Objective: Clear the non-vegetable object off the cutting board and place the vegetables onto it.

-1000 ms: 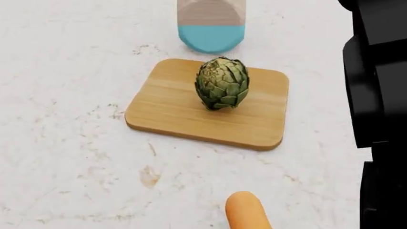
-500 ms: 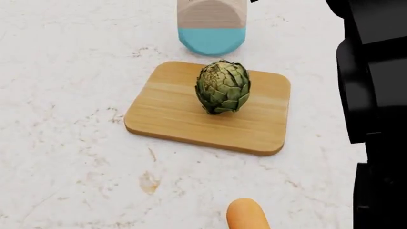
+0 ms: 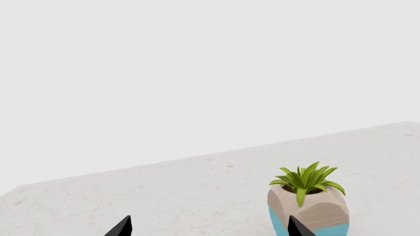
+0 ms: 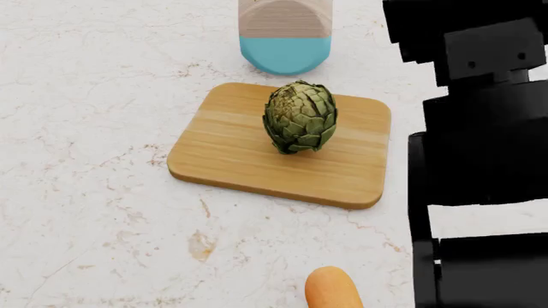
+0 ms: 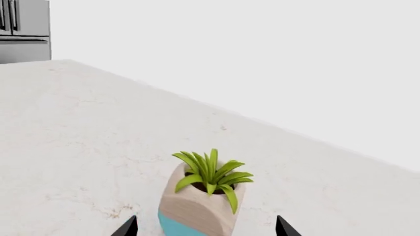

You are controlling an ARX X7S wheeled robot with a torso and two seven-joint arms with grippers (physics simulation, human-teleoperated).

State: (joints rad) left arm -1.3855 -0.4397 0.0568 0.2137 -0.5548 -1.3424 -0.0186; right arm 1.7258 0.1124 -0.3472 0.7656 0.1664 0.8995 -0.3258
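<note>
Movement is confined to the robot's right arm (image 4: 479, 147): over the last second its black bulk has swung further into the head view, from the right edge to a spot beside the cutting board (image 4: 231, 154). Nothing on the surface (image 4: 86, 192) has shifted. The artichoke (image 4: 299, 117) still stands upright at the board's centre, untouched, so the clearing step appears only to be starting, with the right arm probably lining up for a reach.

Both wrist views show two dark fingertips set well apart, so the right end effector (image 5: 206, 231) and the left end effector (image 3: 208, 231) look released and empty.

Of the other vegetables, only the rounded end of the butternut squash (image 4: 332, 289) shows, on the surface near the robot and well clear of the board. The garlic is not in view.

One container is present: a beige planter with a teal base (image 5: 196, 209), just beyond the board's far edge, holding a small green plant (image 5: 211, 174).
</note>
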